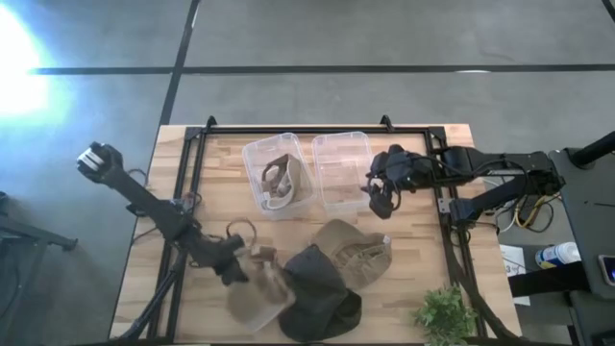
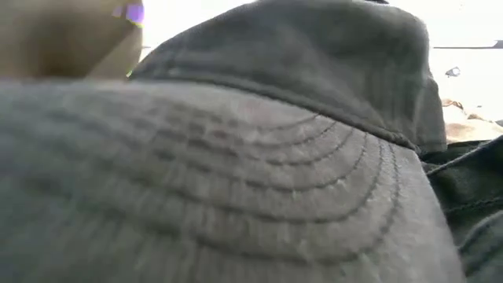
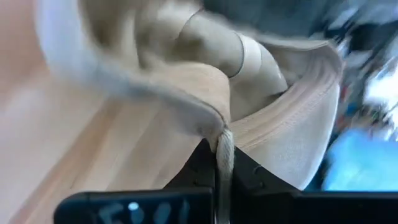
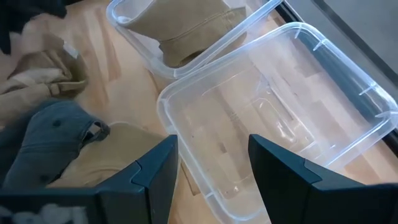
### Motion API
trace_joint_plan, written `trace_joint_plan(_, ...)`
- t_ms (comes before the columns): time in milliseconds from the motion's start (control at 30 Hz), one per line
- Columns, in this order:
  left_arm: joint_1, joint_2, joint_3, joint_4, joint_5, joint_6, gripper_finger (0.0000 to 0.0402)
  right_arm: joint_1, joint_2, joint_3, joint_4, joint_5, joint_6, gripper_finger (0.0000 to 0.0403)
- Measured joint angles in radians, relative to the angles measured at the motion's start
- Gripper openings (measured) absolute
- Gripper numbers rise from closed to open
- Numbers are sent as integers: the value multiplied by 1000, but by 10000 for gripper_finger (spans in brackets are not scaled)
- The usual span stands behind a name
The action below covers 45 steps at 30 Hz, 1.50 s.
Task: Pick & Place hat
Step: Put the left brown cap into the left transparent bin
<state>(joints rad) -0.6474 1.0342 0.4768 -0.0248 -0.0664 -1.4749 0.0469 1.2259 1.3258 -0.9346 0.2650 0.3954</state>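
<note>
Two jaws of your left gripper [image 3: 219, 163] pinch the tan hat [image 1: 258, 293] by its brim edge; it's soft, light cloth and sags. Right gripper [image 4: 211, 162] hangs released above the empty bin [image 1: 343, 169].

High view straight down over the table [image 1: 221, 163]; low view pressed against the dark hat [image 2: 251, 157], shared with overhead.

We find no readable text, label, brand, number or sign on anything across these four views.
</note>
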Motion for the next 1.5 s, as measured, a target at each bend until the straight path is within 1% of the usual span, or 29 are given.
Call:
trace_joint_plan(100, 18, -117, 20, -39, -200, 45, 6, -13, 0, 0, 4, -1, -6, 192)
trace_joint_plan(200, 26, -220, 52, -36, -406, 132, 6, -20, 0, 0, 6, -3, -6, 192)
trace_joint_plan(267, 27, -272, 84, -28, -538, 226, 6, -22, 0, 0, 6, -4, -7, 192)
trace_joint_plan(333, 29, -303, 120, 15, -628, 357, 6, -22, 0, 0, 7, -8, -6, 192)
trace_joint_plan(467, 45, -325, 194, 135, -703, 656, 6, -22, 0, 0, 8, -9, -6, 192)
trace_joint_plan(533, 66, -320, 229, 166, -733, 802, 6, -22, 0, 0, 11, -11, -6, 192)
trace_joint_plan(600, 105, -308, 257, 192, -753, 932, 6, -22, 0, 0, 17, -11, -6, 192)
trace_joint_plan(667, 163, -296, 280, 195, -754, 1010, 6, -22, 0, 0, 31, -11, -6, 192)
trace_joint_plan(767, 271, -271, 297, 185, -747, 1065, 6, -22, 0, 0, 44, -11, -6, 192)
trace_joint_plan(867, 399, -243, 298, 151, -747, 1079, 6, -22, 0, 0, 51, -11, -6, 192)
trace_joint_plan(967, 523, -209, 297, 118, -791, 1032, 7, -22, 0, 0, 51, -11, -3, 192)
trace_joint_plan(1067, 602, -158, 299, 91, -839, 1011, 7, -22, 0, 2, 51, -3, -1, 192)
trace_joint_plan(1100, 619, -140, 300, 88, -834, 978, 7, -22, 0, 2, 51, -3, 2, 192)
trace_joint_plan(1133, 639, -127, 303, 91, -792, 918, 7, -22, 0, 2, 51, -3, 7, 192)
trace_joint_plan(1233, 693, -106, 310, 177, -564, 670, 7, -22, 0, 2, 51, -3, 24, 192)
trace_joint_plan(1300, 698, -95, 305, 270, -408, 514, 7, -22, 0, 2, 51, -3, 30, 192)
trace_joint_plan(1333, 694, -89, 303, 306, -349, 455, 7, -22, 0, 2, 50, -3, 31, 192)
trace_joint_plan(1400, 672, -81, 294, 342, -283, 349, 7, -22, 0, 1, 50, -3, 31, 192)
trace_joint_plan(1500, 634, -77, 264, 422, -270, 244, 7, -21, 0, 0, 51, -2, 32, 192)
